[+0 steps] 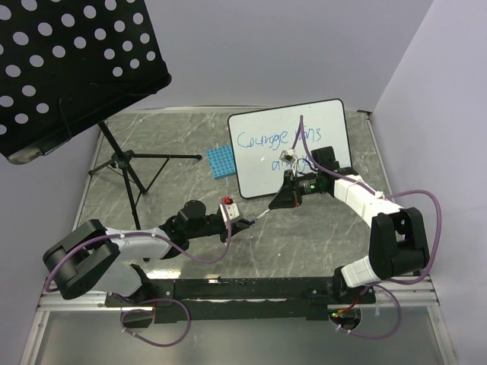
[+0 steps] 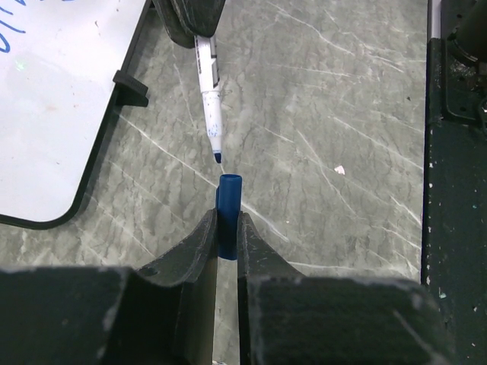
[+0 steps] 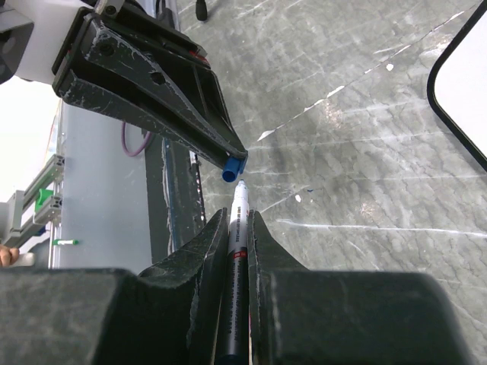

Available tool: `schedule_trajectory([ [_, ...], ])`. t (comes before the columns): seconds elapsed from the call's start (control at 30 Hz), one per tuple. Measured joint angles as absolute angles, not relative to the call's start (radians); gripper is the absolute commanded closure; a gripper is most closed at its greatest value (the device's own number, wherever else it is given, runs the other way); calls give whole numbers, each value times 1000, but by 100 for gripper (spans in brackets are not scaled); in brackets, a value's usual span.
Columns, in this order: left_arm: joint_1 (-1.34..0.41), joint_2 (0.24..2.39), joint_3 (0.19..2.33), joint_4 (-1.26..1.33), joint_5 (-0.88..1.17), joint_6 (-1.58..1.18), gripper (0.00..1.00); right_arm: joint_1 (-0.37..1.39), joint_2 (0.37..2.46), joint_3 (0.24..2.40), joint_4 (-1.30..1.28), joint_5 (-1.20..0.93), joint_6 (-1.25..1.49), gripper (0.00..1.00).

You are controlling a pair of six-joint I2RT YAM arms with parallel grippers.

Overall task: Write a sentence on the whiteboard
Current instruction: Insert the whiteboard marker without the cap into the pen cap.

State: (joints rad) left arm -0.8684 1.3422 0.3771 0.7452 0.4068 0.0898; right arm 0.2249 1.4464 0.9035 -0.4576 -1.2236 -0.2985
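At the left gripper [image 2: 227,224]: pinches narrow on a blue cap [image 2: 230,190], open end pointing forward. At the right gripper [image 3: 237,222]: clamps tight on a marker [image 3: 240,199], bare tip out front. Tip and cap mouth nearly nose to nose, just apart, not quite in line, above the grey table [image 2: 327,99]. Farther out, toward the far right of the table: the whiteboard [image 1: 323,120], bearing the sentence [image 1: 278,141] in blue script over two lines, the second partly hidden behind the right arm. Looks like writing done and capping in hand. Next, probably: square the tip to the cap mouth, then press together straight along the marker, gently, keeping both grips firm so neither piece slips.
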Motion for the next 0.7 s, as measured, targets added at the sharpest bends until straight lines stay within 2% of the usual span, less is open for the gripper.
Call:
schedule_trajectory([
  [0.7,-868,1359,378,752,407,85,98,245,1446,904,-457,-1237,-288,100],
])
